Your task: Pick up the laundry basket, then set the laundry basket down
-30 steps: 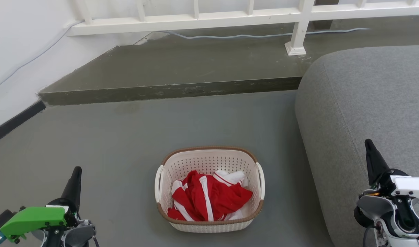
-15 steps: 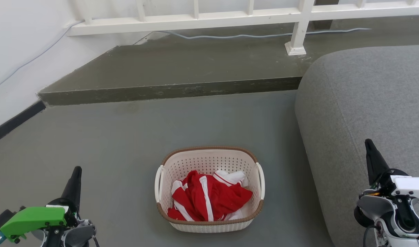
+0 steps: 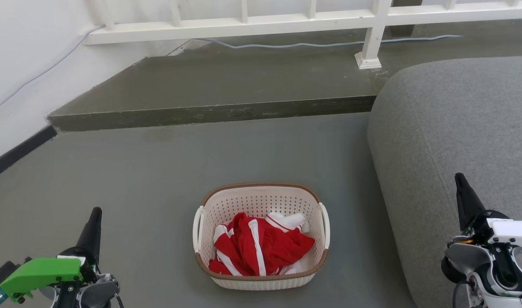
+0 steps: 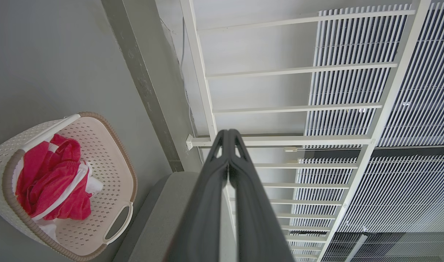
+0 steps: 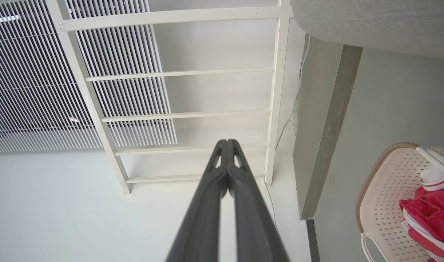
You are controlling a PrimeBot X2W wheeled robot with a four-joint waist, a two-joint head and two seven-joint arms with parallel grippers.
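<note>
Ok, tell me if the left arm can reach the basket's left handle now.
Probably yes: bare floor lies between the left gripper and the laundry basket, whose left loop handle stands free. The gripper is shut, though.

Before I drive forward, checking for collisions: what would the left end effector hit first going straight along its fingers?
Probably the white railing: the shut left end effector aims at its bars, clear of the basket. Depth is hard to judge.
</note>
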